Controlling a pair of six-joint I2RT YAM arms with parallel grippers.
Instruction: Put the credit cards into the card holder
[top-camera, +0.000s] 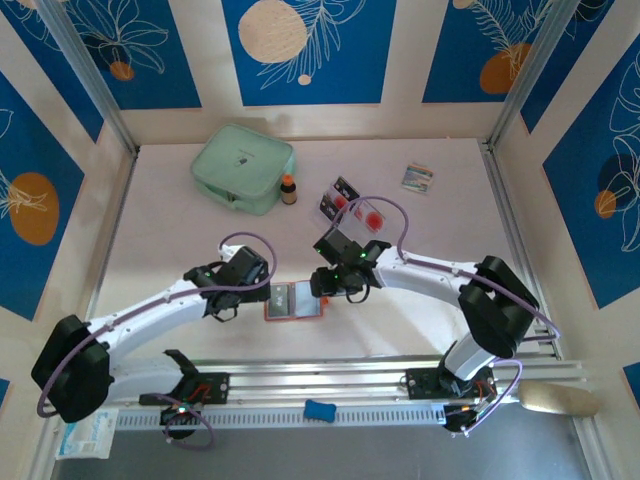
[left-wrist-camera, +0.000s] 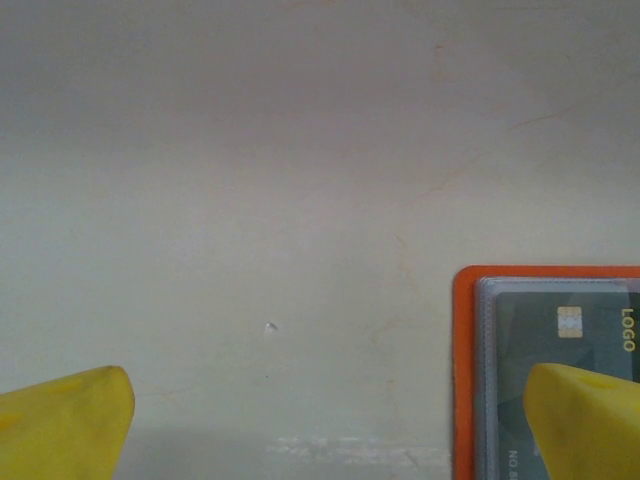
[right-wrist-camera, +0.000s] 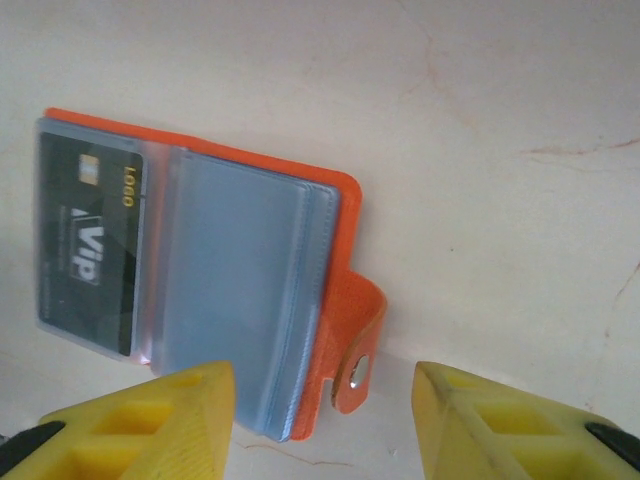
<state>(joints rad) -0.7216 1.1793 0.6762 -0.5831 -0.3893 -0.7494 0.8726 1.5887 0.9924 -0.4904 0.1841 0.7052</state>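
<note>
The orange-red card holder (top-camera: 294, 301) lies open on the table between my two arms, grey sleeves up. A black credit card (right-wrist-camera: 88, 245) sits in its left sleeve. The holder's snap tab (right-wrist-camera: 360, 345) curls up at its right edge. My right gripper (right-wrist-camera: 325, 425) is open just above it, with the tab and the holder's corner between the yellow fingers (right-wrist-camera: 155, 415). My left gripper (left-wrist-camera: 325, 430) is open over bare table, its right finger (left-wrist-camera: 585, 420) over the holder's left edge (left-wrist-camera: 463, 370). Two more credit cards, one black (top-camera: 340, 196) and one pale (top-camera: 372, 216), lie farther back.
A mint-green zip pouch (top-camera: 243, 167) lies at the back left with a small brown bottle (top-camera: 288, 189) beside it. A multicoloured packet (top-camera: 417, 177) is at the back right. A blue object (top-camera: 320, 409) rests on the rail at the near edge.
</note>
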